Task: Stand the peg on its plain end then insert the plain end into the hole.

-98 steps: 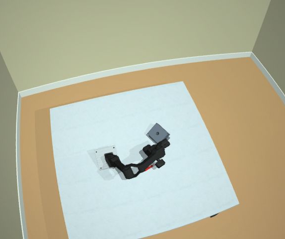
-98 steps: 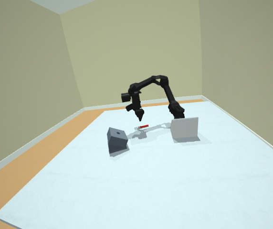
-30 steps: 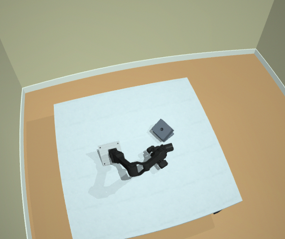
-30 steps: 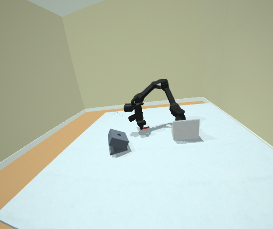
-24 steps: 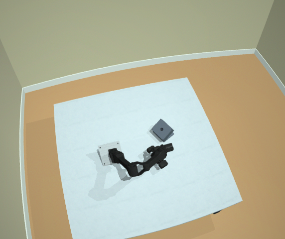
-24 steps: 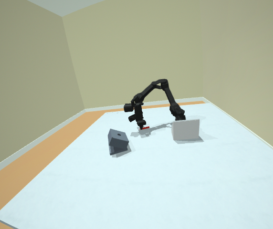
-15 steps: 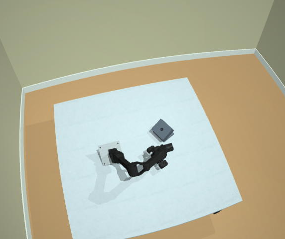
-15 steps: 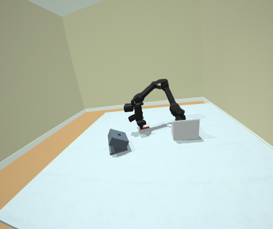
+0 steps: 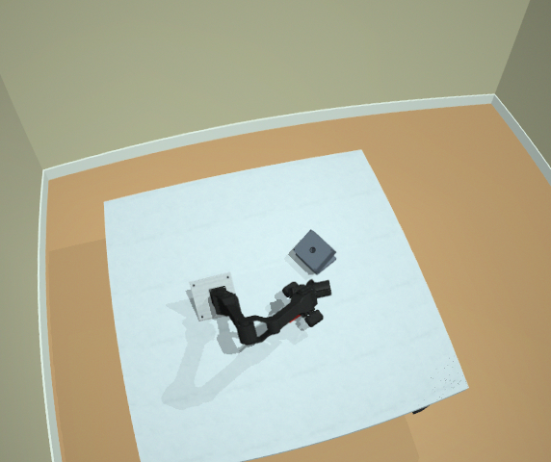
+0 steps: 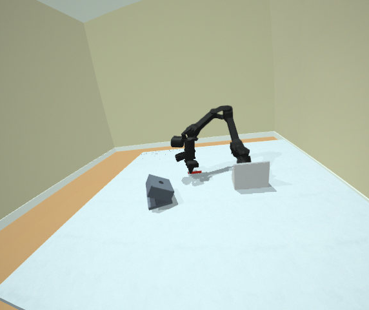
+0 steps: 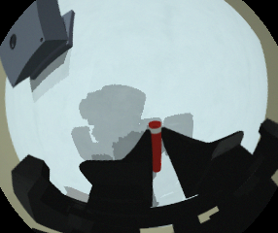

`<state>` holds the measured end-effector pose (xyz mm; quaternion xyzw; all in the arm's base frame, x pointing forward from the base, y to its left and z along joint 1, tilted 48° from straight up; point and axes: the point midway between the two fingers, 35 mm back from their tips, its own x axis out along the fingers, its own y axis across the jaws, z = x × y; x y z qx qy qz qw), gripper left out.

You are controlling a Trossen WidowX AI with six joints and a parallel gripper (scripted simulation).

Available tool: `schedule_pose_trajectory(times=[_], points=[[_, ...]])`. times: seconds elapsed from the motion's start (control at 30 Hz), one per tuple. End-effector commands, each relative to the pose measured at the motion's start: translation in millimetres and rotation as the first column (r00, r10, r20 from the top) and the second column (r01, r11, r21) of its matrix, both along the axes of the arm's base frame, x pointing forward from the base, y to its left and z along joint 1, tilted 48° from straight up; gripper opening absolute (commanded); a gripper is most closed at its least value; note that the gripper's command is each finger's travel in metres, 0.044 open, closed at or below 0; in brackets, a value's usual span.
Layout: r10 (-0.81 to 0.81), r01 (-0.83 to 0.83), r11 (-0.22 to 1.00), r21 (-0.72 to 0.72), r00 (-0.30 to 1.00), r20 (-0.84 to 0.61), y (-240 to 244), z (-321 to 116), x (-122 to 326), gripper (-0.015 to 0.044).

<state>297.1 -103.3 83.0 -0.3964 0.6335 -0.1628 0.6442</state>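
Note:
The red peg (image 10: 196,172) (image 11: 156,151) is roughly level, low at the table top; I cannot tell whether it touches the table. Its white band is near the end at my fingertips, and its plain end points back toward the robot base. A bit of red peg (image 9: 294,319) shows beside the arm in the top view. My gripper (image 10: 190,171) (image 11: 155,131) points down and is shut on the peg near the banded end. The dark grey sloped panel (image 9: 317,262) (image 10: 165,186) (image 11: 29,54) has one round hole (image 9: 312,249) (image 10: 160,182) (image 11: 13,42) in its face.
The panel stands close to the gripper, at the upper left in the wrist view. The arm's base sits on a pale block (image 9: 196,298) (image 10: 251,176). The white table (image 9: 191,223) (image 10: 211,250) has its edges well away from the gripper.

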Motion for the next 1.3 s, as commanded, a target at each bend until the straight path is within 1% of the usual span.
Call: schedule_pose_trajectory(times=[0.0,1.27], points=[[0.026,-0.026,1.0,0.012,1.0,0.008,1.4,-1.4,-3.9,0.0049],[0.246,-0.27,0.96,0.08,0.943,0.224,10.7,14.4,-21.6,0.0049]])
